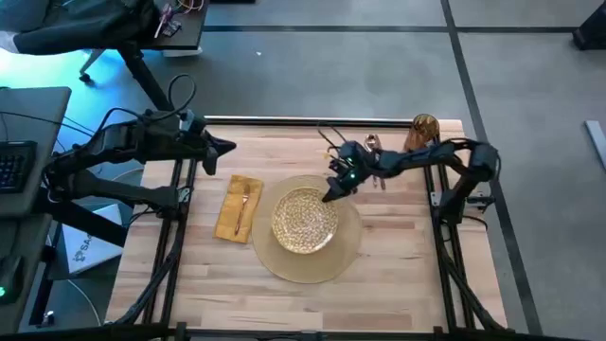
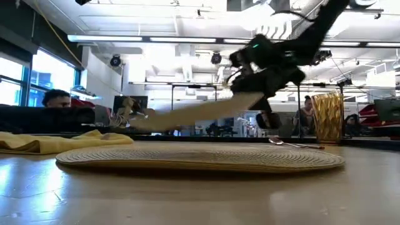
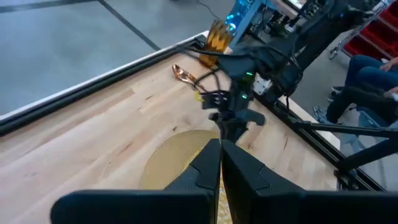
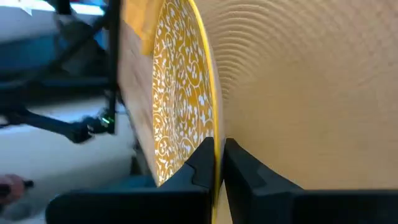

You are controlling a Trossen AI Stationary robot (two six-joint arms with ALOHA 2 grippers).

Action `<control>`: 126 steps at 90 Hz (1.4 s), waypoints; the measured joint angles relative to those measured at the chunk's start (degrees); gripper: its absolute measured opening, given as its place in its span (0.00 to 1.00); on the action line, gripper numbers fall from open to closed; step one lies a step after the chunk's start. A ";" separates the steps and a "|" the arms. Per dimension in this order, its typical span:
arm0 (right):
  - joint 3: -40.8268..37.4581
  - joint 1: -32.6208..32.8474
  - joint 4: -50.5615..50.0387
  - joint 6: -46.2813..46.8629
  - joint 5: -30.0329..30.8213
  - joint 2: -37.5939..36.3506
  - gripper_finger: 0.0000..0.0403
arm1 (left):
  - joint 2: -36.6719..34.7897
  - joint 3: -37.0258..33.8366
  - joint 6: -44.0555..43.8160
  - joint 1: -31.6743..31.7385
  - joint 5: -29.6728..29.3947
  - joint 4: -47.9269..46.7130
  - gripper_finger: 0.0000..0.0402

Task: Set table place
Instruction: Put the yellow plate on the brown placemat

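overhead: the table (image 1: 398, 256) carries a round placemat (image 1: 350, 248) with the gold plate (image 1: 305, 220) over it; the right gripper (image 1: 331, 194) pinches the plate's rim. beside the mat lies the napkin (image 1: 237, 206) with a piece of cutlery (image 1: 242, 208) on it. the amber glass (image 1: 423, 132) stands at the far edge; whether anything is in it cannot be told. more cutlery (image 1: 377, 161) lies near it. the left gripper (image 1: 225, 147), fingers closed on nothing, hovers above the table's far left part. the table-level camera shows the plate tilted, its gripped edge raised off the mat. right wrist camera: fingers narrow, clamped on the rim.
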 joint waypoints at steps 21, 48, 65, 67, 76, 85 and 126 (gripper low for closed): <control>-8.82 7.89 10.02 10.02 19.00 -3.42 0.00 | 0.00 0.00 -0.20 0.00 -1.14 0.04 0.00; -8.99 12.97 6.65 12.08 29.65 -3.50 0.00 | 0.04 0.00 -0.22 0.00 -1.18 -0.02 0.00; -8.95 13.41 5.40 13.02 31.12 -3.50 0.00 | 0.04 0.00 -0.22 0.00 -1.18 -0.02 0.00; -8.93 13.43 5.05 13.02 31.09 -3.50 0.00 | 0.04 0.00 -0.22 -0.02 -1.17 -0.05 0.00; -8.91 13.71 2.35 13.02 30.55 -3.50 0.00 | 0.04 0.00 -0.22 0.00 -1.18 -0.05 0.00; -8.88 14.33 -0.04 12.74 30.65 -3.50 0.00 | 0.04 0.00 -0.22 0.00 -1.18 -0.05 0.00; -8.91 16.68 -3.84 11.79 33.23 -3.44 0.27 | 0.04 0.00 -0.20 0.00 -2.54 -0.05 0.00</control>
